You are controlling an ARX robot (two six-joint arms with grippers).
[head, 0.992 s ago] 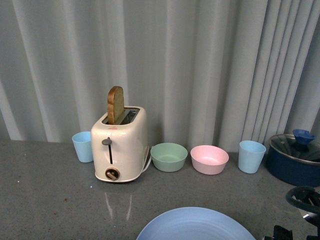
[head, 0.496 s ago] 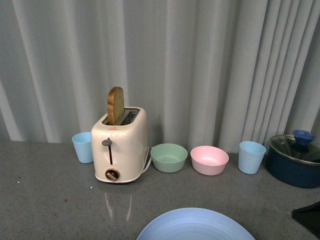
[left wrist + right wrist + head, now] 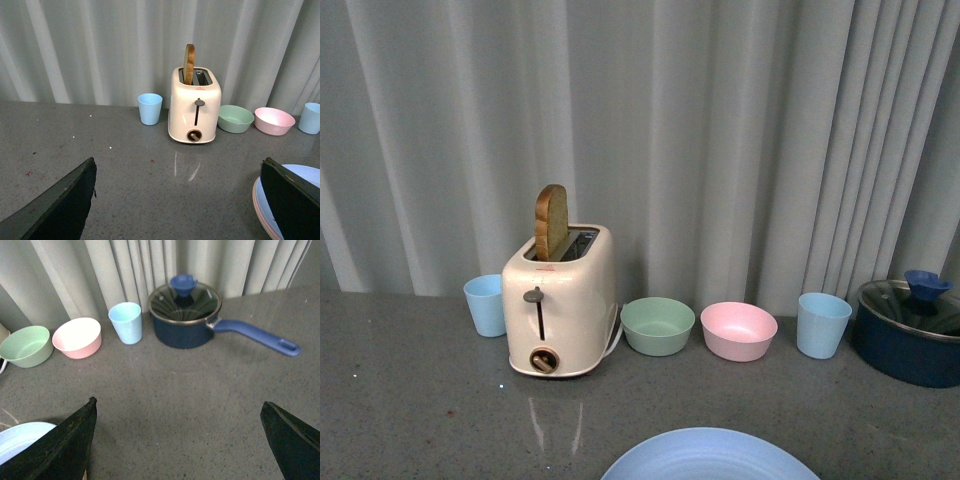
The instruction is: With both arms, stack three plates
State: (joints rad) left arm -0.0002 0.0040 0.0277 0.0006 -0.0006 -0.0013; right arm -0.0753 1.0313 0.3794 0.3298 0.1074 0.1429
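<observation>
**Right arm gone from the front view; plates lay stacked**

The right arm, whose dark gripper had shown at the lower right of the front view a second earlier, had left that view, and the camera's framing had shifted slightly.

The light blue round matte plate (image 3: 708,455) lay at the near edge of the grey speckled desk (image 3: 410,400). In the left wrist view a pink rim (image 3: 261,212) peeked out beneath the blue plate; the beige one could not be made out.

The left gripper (image 3: 177,200) had its black fingers (image 3: 60,205) wide apart, holding nothing. The right gripper (image 3: 177,440) also had its fingers (image 3: 292,437) spread and empty.

With both arms clear of the pile, stacking was probably finished or nearly so.

The cream toaster (image 3: 560,300) with its bread slice (image 3: 551,220) stood well behind the plates, untouched.
</observation>
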